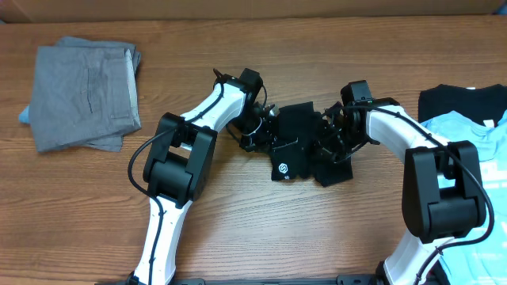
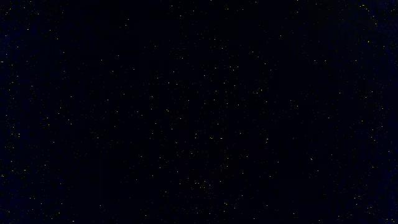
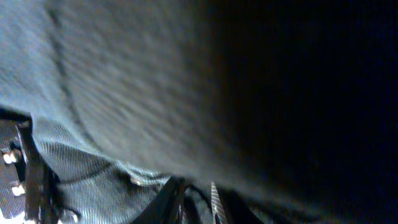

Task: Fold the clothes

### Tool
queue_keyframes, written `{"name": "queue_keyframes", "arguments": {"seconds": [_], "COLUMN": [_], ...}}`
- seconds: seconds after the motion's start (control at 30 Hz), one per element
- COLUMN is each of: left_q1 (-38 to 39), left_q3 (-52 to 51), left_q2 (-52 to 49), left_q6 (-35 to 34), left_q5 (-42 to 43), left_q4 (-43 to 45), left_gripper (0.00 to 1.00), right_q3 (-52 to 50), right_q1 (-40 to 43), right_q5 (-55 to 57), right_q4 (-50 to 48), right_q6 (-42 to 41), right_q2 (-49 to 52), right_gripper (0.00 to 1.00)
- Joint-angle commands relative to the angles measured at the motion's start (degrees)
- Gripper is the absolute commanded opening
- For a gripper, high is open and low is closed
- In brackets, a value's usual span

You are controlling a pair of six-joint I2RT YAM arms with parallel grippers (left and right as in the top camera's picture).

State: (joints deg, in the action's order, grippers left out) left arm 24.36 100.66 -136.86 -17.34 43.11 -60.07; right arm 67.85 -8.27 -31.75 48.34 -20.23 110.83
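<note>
- Left gripper (image 1: 255,133) was closed at the left edge of the black shirt (image 1: 295,152), apparently pinching it; its wrist view was wholly dark.
- Right gripper (image 1: 337,142) sat buried in the black shirt's right side; whether it held cloth could not be told.
- Black shirt lay bunched mid-table between the arms, fold unfinished.
- Grey garment (image 1: 83,95) lay folded far left: judged done.
- Blue shirt (image 1: 475,134), atop a dark shirt (image 1: 451,101) at right, judged outstanding.
</note>
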Motion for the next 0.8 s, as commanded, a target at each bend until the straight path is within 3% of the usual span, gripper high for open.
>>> {"name": "queue_keyframes", "arguments": {"seconds": [0.0, 0.07, 0.23, 0.4, 0.77], "left_q1": [-2.1, -4.5, -8.92, -11.87, -17.35], "left_q3": [-0.66, -0.31, -0.31, -0.31, 0.15], "left_q2": [1.31, 5.05, 12.81, 16.57, 19.06], "left_q6": [3.74, 6.69, 6.34, 5.99, 6.75], "left_q5": [-2.78, -3.76, -9.22, -9.25, -9.11], "left_q4": [-2.95, -4.59, -3.15, -2.21, -2.47], "left_gripper": [0.04, 0.04, 0.04, 0.04, 0.04], "right_q3": [2.64, 4.52, 7.23, 8.04, 8.02], "right_q1": [0.55, 0.52, 0.52, 0.52, 0.52], "right_q5": [-3.87, -4.15, 4.79, 4.76, 4.72], "right_q4": [3.96, 6.6, 5.88, 6.51, 9.09], "right_q6": [2.82, 3.54, 2.19, 1.97, 2.25], "right_q2": [-5.46, -9.38, -16.87, -20.09, -20.09], "right_gripper": [0.19, 0.2, 0.2, 0.2, 0.36]}}
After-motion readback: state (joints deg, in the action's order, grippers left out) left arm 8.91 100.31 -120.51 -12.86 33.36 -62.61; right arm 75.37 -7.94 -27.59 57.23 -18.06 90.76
